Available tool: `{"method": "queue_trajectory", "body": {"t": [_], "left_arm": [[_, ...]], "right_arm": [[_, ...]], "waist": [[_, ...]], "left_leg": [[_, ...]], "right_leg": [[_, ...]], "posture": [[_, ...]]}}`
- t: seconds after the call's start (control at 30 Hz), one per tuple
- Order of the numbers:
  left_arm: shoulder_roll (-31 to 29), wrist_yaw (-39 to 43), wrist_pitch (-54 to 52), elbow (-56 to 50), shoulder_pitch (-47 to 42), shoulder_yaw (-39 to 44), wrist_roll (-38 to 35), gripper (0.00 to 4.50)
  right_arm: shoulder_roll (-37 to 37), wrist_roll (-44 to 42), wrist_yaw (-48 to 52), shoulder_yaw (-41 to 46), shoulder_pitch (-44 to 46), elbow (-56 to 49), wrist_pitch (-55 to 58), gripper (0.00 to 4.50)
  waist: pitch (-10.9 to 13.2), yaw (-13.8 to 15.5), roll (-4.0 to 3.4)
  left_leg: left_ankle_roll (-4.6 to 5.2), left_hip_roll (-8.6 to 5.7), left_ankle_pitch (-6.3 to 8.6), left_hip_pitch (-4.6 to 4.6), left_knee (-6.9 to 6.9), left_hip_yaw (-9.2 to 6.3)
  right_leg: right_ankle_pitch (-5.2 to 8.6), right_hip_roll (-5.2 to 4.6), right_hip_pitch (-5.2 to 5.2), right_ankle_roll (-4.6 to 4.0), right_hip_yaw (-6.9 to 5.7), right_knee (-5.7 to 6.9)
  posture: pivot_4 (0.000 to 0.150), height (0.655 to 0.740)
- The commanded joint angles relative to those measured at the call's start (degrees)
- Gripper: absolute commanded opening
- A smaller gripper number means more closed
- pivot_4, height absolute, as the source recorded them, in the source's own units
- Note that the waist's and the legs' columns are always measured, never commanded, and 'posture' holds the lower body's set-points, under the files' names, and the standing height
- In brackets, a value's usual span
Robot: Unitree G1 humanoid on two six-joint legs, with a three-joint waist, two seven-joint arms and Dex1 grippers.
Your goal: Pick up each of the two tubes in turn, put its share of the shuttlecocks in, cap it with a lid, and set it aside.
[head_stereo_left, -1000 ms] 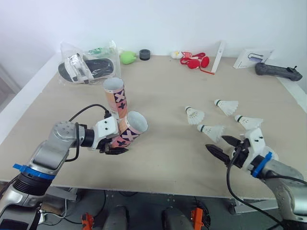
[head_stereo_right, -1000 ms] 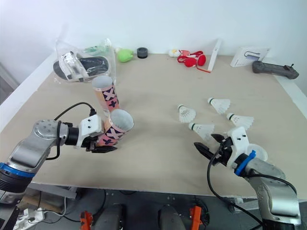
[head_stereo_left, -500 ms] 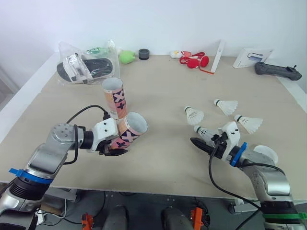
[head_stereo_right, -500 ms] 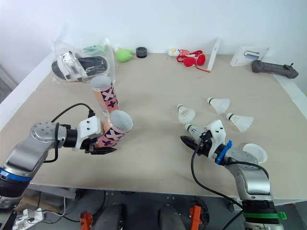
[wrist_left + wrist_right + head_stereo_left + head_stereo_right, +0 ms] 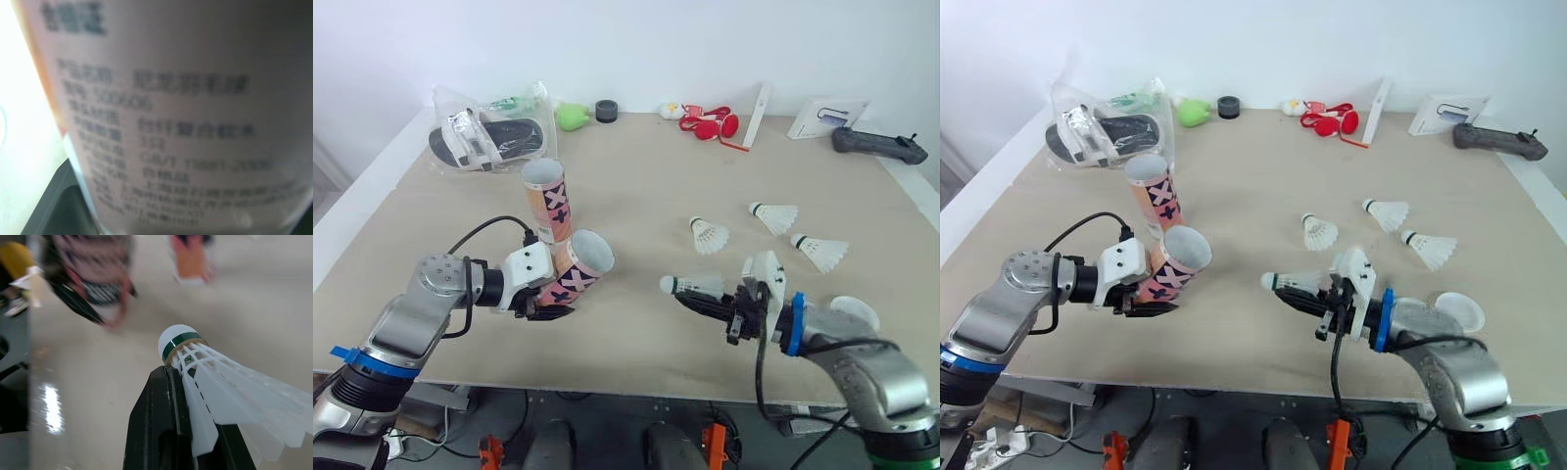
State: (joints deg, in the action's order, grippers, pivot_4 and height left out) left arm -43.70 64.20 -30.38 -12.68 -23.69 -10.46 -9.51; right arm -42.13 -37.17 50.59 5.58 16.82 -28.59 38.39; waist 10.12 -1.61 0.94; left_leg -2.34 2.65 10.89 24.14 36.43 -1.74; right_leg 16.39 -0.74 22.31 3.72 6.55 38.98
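Shuttlecock point(image 5: 697, 285) in right claw point(image 5: 689, 297), lengthwise level, cork toward tilted tube point(image 5: 576, 269)

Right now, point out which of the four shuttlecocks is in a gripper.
The shuttlecock clamped in the right gripper, cork pointing toward the tilted tube; the other three lie loose on the table.

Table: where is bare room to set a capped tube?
Bare: the middle, between the standing tube and the loose shuttlecocks; also the left side in front of the bagged sandals. Crowded: the back edge and the right side.
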Motion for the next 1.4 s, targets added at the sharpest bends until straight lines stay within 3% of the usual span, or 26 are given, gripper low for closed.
{"method": "queue_trajectory", "body": {"t": [0.03,0.13,0.33,0.53,0.67,0.77,1.0,1.1,1.13,1.17,1.4], "left_arm": [[1.1,1.2,0.3,1.0,0.1,-3.4,-0.2,3.1],[1.7,1.1,0.6,1.6,-0.4,-3.8,-0.1,3.1],[2.4,0.9,0.9,2.0,-0.8,-3.6,0.3,3.1],[2.6,0.4,0.7,1.0,0.3,-3.1,0.5,3.1],[2.9,-0.3,0.4,0.3,0.8,-3.2,0.4,3.1],[3.1,-0.6,0.2,0.1,1.0,-3.0,0.2,3.1],[3.7,-1.2,0.5,0.8,0.8,-2.9,0.5,3.1],[4.0,-1.5,0.6,1.2,0.5,-3.0,0.6,3.1],[4.1,-1.5,0.7,1.4,0.4,-3.1,0.6,3.1],[4.2,-1.6,0.8,1.5,0.3,-3.1,0.6,3.1],[4.8,-1.7,0.7,1.6,0.1,-3.3,0.7,3.1]], "right_arm": [[-3.6,-0.4,1.8,-0.8,12.1,-3.4,0.1,0.02],[-3.5,3.9,4.6,-7.9,21.2,-1.4,-2.8,0.02],[-1.6,14.3,9.8,-20.0,30.5,3.2,-10.1,0.02],[0.7,22.6,12.0,-25.5,33.6,8.9,-16.8,0.02],[2.3,23.4,14.3,-26.2,34.7,10.1,-17.5,0.02],[3.2,22.6,16.2,-25.9,35.5,9.8,-16.7,1.07],[3.3,19.4,20.1,-22.3,39.8,11.9,-15.3,4.44],[2.9,17.8,22.8,-20.8,43.0,15.3,-15.1,4.29],[3.1,17.9,23.7,-20.7,44.4,17.4,-15.5,3.74],[3.3,18.4,24.7,-21.1,45.6,19.3,-16.3,3.57],[6.7,25.8,31.3,-29.0,49.1,28.4,-24.9,0.07]], "waist": [[0.0,0.0,0.02],[-0.1,0.3,0.16],[-0.1,0.5,0.14],[-0.1,0.5,0.15],[-0.1,0.5,0.14],[-0.1,0.5,0.14],[-0.1,0.5,0.14],[-0.1,0.5,0.14],[-0.1,0.5,0.14],[-0.1,0.5,0.13],[-0.1,0.5,0.12]], "left_leg": [[0.0,0.0,-0.01,-0.02,0.0,-0.02],[0.02,0.05,-0.02,-0.02,-0.04,-0.17],[0.02,-0.14,-0.01,0.16,-0.07,-0.13],[0.0,-0.28,-0.03,0.18,0.01,-0.11],[-0.02,-0.28,-0.05,0.17,0.02,-0.11],[-0.02,-0.28,-0.05,0.17,0.01,-0.12],[-0.03,-0.35,-0.06,0.17,0.02,-0.14],[-0.03,-0.37,-0.09,0.17,0.02,-0.13],[-0.02,-0.41,-0.1,0.17,0.03,-0.13],[-0.02,-0.42,-0.1,0.17,0.02,-0.13],[0.01,-0.45,-0.14,0.16,0.03,-0.12]], "right_leg": [[0.0,0.01,-0.02,-0.01,-0.02,0.0],[0.1,0.01,-0.03,-0.1,-0.25,0.0],[0.13,-0.23,0.01,-0.07,-0.25,-0.01],[0.1,-0.41,-0.03,0.07,-0.27,-0.01],[0.07,-0.42,-0.02,0.07,-0.27,0.0],[0.06,-0.42,-0.04,0.05,-0.28,0.0],[0.05,-0.5,-0.07,0.07,-0.32,0.0],[0.03,-0.56,-0.09,0.06,-0.36,0.0],[0.03,-0.59,-0.1,0.07,-0.36,0.0],[0.03,-0.59,-0.1,0.07,-0.36,0.0],[0.02,-0.64,-0.12,0.1,-0.4,0.0]], "posture": [[0.15,0.74],[0.15,0.74],[0.15,0.74],[0.15,0.74],[0.15,0.74],[0.15,0.74],[0.15,0.74],[0.15,0.74],[0.15,0.74],[0.15,0.74],[0.15,0.74]]}}
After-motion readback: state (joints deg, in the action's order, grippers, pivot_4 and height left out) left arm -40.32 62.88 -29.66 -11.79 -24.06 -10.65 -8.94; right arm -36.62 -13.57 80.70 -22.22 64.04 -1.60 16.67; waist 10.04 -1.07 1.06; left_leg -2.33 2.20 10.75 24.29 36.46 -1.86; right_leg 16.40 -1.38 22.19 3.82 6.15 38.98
